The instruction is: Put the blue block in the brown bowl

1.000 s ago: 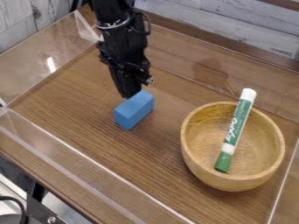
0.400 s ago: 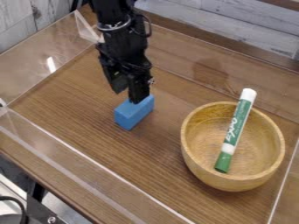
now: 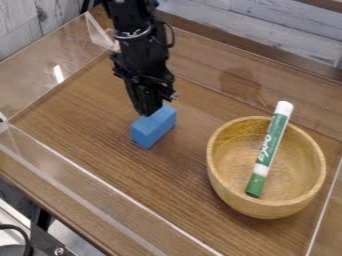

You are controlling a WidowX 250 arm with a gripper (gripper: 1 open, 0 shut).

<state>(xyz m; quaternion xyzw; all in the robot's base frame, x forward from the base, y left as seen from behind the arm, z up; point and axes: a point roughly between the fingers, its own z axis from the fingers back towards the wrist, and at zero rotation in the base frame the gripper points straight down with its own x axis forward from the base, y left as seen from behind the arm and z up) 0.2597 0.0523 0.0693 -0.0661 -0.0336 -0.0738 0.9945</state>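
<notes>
The blue block lies on the wooden table, left of the brown bowl. My gripper points straight down over the block's far end. Its dark fingers look shut just above that end, while the block still rests on the table. The fingertips show no grip on the block. The bowl stands at the right front, well apart from the gripper.
A green-and-white marker leans inside the bowl, its white end over the far rim. Clear plastic walls ring the table. A pale plank wall runs behind.
One second ago the fingers were shut above the block. They then opened wide above its far end, and now they have shut again. The hand and the block stayed in place.
</notes>
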